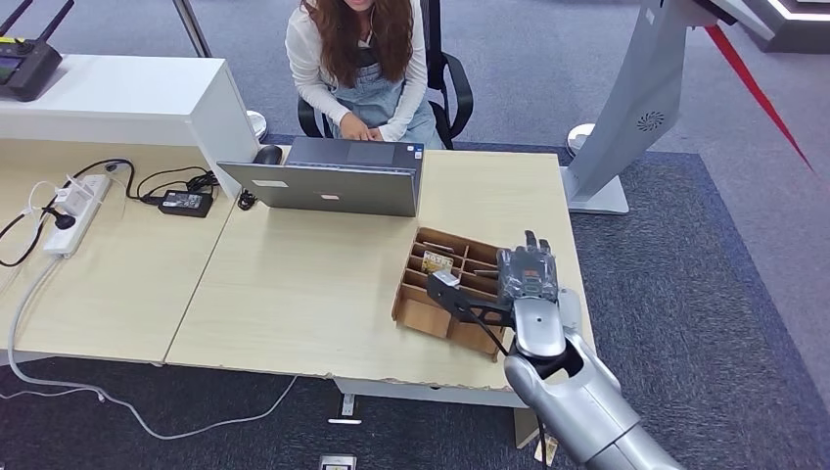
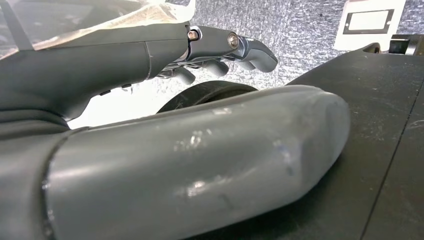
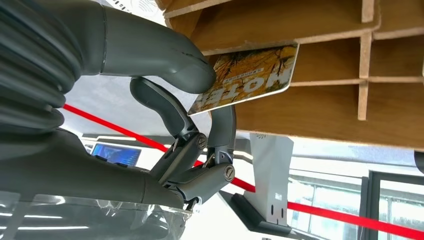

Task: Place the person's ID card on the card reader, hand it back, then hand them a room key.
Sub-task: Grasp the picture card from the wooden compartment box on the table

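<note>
Room key card [image 3: 247, 75], a thin glossy rectangle printed with yellow foliage and the word "HOTEL", sits pinched between the thick grey thumb and a darker finger [image 3: 222, 127] of our right hand [image 3: 200, 100]. It lies against a slot of the divided wooden organizer [image 1: 445, 294]; we cannot tell whether it has left the slot. From the head view we see the right hand [image 1: 529, 274] above the organizer's right side, near the right edge of the pale wood-grain tabletop [image 1: 303, 284]. The organizer is brown wooden board, split by thin partitions into narrow compartments. Beyond it stands an open grey laptop [image 1: 333, 181], where a person [image 1: 357, 64] in a white top sits with hands together. Farther left lie a black power adapter [image 1: 186, 202] and a white power strip [image 1: 78, 211] with trailing cables. Our left hand [image 2: 215, 55] hangs with smooth grey fingers extended, holding nothing.
</note>
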Motion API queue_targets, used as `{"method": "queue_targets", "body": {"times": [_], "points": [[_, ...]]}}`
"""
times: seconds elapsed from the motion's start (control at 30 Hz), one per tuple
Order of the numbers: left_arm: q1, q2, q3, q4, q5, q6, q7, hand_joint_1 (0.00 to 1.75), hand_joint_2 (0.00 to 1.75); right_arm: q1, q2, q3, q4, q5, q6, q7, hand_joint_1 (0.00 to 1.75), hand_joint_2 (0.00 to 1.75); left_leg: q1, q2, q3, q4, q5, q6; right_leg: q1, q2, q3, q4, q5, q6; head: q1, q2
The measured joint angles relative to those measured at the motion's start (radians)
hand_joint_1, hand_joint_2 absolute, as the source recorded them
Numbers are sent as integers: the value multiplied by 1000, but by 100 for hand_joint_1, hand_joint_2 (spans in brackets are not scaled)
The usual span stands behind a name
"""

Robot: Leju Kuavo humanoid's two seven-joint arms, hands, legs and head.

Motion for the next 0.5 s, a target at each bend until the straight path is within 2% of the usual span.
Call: {"method": "queue_targets", "body": {"times": [0.5], "points": [[1, 0, 0, 0, -12, -3, -2, 0, 0, 26, -8, -25, -115, 10, -40, -31, 175, 175, 0, 0, 0, 0, 0, 0, 0, 0, 0, 0, 0, 0, 0, 0]]}}
